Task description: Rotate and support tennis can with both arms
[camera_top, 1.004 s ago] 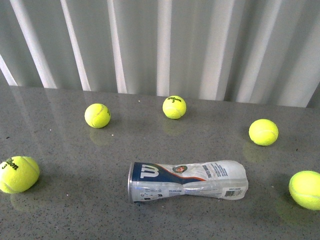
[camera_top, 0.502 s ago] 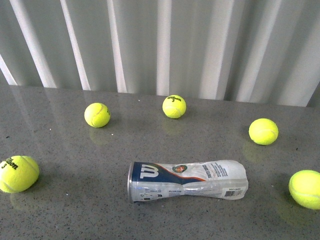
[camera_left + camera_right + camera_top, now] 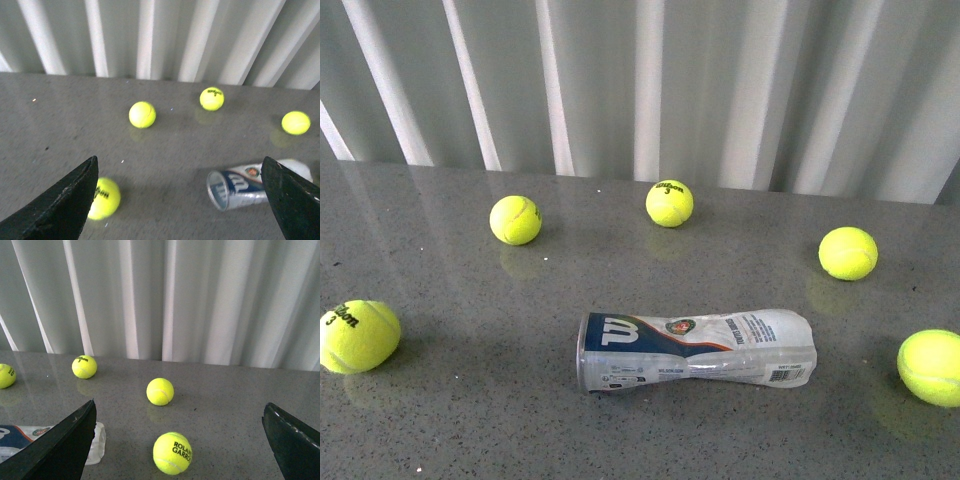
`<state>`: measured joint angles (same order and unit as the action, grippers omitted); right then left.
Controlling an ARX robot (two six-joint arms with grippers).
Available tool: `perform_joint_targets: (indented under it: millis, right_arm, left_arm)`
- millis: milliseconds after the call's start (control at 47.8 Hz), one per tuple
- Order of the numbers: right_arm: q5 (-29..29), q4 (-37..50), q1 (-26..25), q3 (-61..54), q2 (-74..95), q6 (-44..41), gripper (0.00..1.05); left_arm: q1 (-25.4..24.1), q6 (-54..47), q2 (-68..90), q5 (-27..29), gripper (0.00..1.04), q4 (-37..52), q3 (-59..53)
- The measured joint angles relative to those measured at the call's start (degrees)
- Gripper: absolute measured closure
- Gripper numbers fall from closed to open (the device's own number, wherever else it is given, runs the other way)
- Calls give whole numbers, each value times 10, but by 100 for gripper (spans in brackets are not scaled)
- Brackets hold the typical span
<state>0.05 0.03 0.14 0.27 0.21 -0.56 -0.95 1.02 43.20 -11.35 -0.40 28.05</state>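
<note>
Jaws first, since they sit nearest my cameras: the left gripper (image 3: pixel 179 160) is spread wide with nothing between its fingers, and the right gripper (image 3: pixel 179 405) is spread just as wide and equally empty. Neither arm shows in the front view, so I judge both are hanging short of the work.

The tennis can (image 3: pixel 695 349) lies on its side on the grey table (image 3: pixel 470 430), near the front and roughly centred, its length running left to right. The metal-rimmed open end faces my left and the barcode end faces my right. The clear wall is pinched in at mid-length.

What worries me is that the tube is round and thin. A one-sided push could send it rolling away, and a hard squeeze on the dented waist could buckle it more. If one arm turns it before the other has it braced, I expect it to slip or swing.

The near-left ball (image 3: pixel 358 336) sits well apart from the rim end, so the left arm has open room. The near-right ball (image 3: pixel 930 367) is closer to the barcode end, and a wide right approach could knock it loose.

Behind the can is bare table, then the far-left ball (image 3: pixel 515 220), the far-centre ball (image 3: pixel 669 203) and the far-right ball (image 3: pixel 847 253) strung across. Past them the table's back edge meets a white pleated curtain (image 3: pixel 720 90). The side and front edges are out of frame.
</note>
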Motion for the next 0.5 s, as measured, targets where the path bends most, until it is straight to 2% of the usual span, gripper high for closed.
perform_joint_targets:
  millis: [63,146,251,356,502]
  right_arm:
    - [-1,0,0,0,0,0,7]
    - [0,0,0,0,0,0,7]
    - [0,0,0,0,0,0,7]
    - [0,0,0,0,0,0,7]
    - [0,0,0,0,0,0,7]
  left_arm:
    - [16,28,127,-41,7,19,71]
    - [45,83,303,-97,7,0,149]
    - [85,168,436,-175,7,-7,181]
    - [125,246,508,-193,7,40,179]
    - [143,302,572,-192,7,115,166]
